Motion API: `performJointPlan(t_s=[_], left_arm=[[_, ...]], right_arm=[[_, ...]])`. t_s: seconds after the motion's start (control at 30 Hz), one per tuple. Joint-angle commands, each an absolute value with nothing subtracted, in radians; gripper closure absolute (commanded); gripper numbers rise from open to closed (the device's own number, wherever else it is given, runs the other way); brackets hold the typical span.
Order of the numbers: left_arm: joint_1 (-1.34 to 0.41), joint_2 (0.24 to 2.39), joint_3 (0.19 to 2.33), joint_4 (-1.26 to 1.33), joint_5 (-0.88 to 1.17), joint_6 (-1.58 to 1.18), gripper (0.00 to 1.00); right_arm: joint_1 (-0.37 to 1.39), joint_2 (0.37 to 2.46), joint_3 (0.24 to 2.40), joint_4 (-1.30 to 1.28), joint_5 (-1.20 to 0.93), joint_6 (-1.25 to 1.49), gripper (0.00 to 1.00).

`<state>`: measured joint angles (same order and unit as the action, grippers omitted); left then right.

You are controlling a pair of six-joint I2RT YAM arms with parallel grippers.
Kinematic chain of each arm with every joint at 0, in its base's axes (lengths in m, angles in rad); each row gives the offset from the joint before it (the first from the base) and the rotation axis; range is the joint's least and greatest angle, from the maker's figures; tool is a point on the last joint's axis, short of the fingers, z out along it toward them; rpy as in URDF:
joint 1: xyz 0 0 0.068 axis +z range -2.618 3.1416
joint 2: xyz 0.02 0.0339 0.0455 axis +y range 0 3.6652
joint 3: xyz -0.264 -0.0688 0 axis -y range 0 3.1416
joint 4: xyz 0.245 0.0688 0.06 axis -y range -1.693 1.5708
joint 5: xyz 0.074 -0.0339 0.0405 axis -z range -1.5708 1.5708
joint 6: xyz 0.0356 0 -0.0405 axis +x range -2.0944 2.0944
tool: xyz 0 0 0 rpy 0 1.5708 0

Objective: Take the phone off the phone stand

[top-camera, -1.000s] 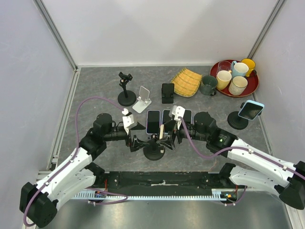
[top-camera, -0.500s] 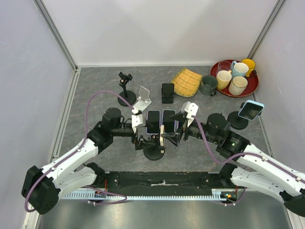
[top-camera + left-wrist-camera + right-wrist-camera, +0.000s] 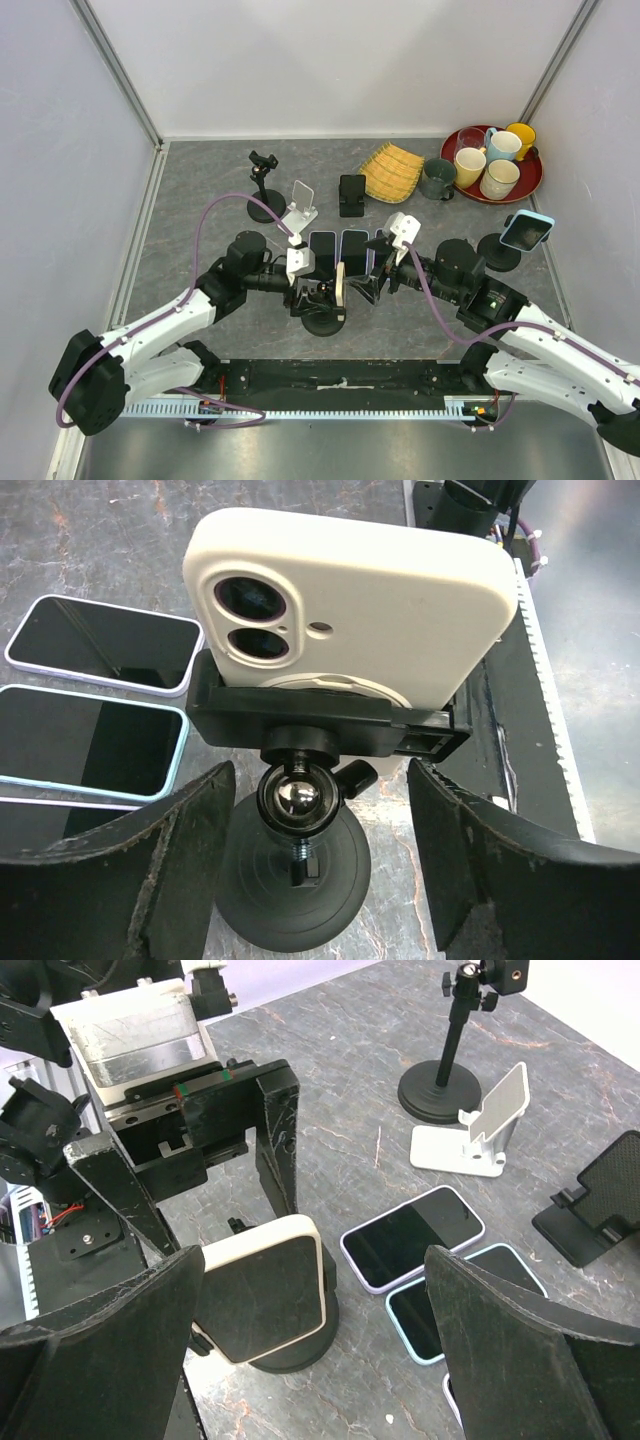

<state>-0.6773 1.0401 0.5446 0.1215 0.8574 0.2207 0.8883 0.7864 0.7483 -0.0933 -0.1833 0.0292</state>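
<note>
Our left gripper (image 3: 320,780) is closing, fingers either side of the black round-based clamp stand (image 3: 292,900) holding the cream-cased phone (image 3: 350,600); our right gripper (image 3: 315,1260), released, faces it.

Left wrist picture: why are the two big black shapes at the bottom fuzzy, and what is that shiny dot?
Left wrist view: the left tool's fingers sit too close to the lens, so they blur; the dot is light glinting off the stand's metal ball joint. Right wrist view: the right tool's fingers look soft too, while the cream phone is sharp.
</note>
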Motion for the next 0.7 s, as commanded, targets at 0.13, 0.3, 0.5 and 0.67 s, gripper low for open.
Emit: performJointPlan(t_s=[0.13, 0.3, 0.5, 0.67], left_arm=[[-0.699, 1.032, 0.537, 0.164, 0.793, 0.229, 0.35], [-0.718, 1.022, 0.523, 0.166, 0.759, 0.233, 0.49], [-0.726, 0.999, 0.508, 0.202, 0.712, 0.183, 0.74], [-0.741, 0.965, 0.491, 0.245, 0.595, 0.097, 0.92]], right_arm=[[0.888, 0.790, 0.778, -0.113, -0.150, 0.021, 0.02], [0.888, 0.802, 0.798, -0.124, -0.155, 0.026, 0.02], [0.890, 0.802, 0.844, -0.219, -0.086, 0.025, 0.02], [0.890, 0.789, 0.890, -0.316, -0.064, 0.054, 0.02]])
